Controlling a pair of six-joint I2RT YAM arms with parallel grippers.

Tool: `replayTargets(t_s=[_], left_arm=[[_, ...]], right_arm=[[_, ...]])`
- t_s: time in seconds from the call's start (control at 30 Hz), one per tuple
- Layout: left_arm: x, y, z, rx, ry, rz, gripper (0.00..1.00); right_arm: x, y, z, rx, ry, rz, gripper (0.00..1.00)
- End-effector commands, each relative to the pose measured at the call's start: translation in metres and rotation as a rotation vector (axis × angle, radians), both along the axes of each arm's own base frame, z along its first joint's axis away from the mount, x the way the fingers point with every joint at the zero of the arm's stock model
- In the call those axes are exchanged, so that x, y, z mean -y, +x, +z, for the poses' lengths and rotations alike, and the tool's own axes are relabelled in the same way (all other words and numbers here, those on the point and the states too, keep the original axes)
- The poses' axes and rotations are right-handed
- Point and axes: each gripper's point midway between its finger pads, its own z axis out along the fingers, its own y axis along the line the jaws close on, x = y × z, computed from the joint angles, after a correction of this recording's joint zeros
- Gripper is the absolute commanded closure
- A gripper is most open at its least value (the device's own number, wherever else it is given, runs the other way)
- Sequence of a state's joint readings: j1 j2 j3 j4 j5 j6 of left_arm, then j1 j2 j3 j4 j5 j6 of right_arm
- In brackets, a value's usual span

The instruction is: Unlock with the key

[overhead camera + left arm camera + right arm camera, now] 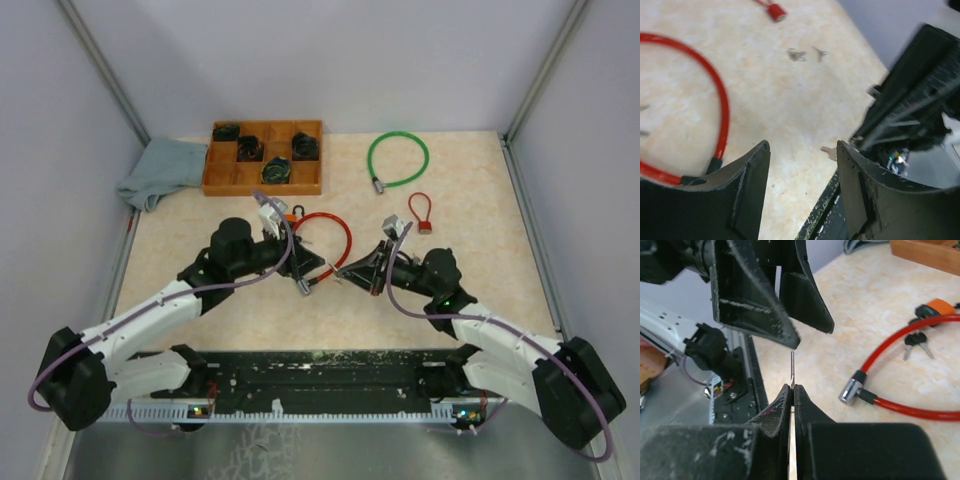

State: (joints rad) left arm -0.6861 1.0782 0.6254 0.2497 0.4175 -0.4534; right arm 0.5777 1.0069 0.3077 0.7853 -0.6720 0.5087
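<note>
My right gripper (793, 387) is shut on a thin metal key (792, 369), whose blade sticks up out of the fingertips. Just beyond the blade, my left gripper (802, 147) stands open with the key's tip showing between its fingers (765, 315). In the top view the two grippers, left (312, 272) and right (347, 271), meet tip to tip at mid-table. The red cable lock (347, 235) lies behind them. Its silver lock joins both cable ends, and a separate orange padlock has spare keys (916, 341) beside it.
A small red cable padlock (421, 212) lies right of centre and a green cable loop (397, 158) behind it. A wooden compartment tray (215, 185) with dark items stands at the back, with a grey cloth (160, 170) to its left. Grey walls enclose the table.
</note>
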Motion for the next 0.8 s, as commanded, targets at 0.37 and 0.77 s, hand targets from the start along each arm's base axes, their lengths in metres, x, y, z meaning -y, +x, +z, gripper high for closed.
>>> replayTargets(t_s=[0.37,0.77], left_arm=[[-0.072,0.035,-0.137,-0.568,0.631,0.561,0.30],[-0.054,0.045,-0.181,-0.728,0.757,0.576,0.41]], right_arm=[[0.032,0.013,-0.036,0.019,-0.164,-0.193,1.00],[0.035,0.013,-0.039,0.013,-0.174,-0.209,1.00]])
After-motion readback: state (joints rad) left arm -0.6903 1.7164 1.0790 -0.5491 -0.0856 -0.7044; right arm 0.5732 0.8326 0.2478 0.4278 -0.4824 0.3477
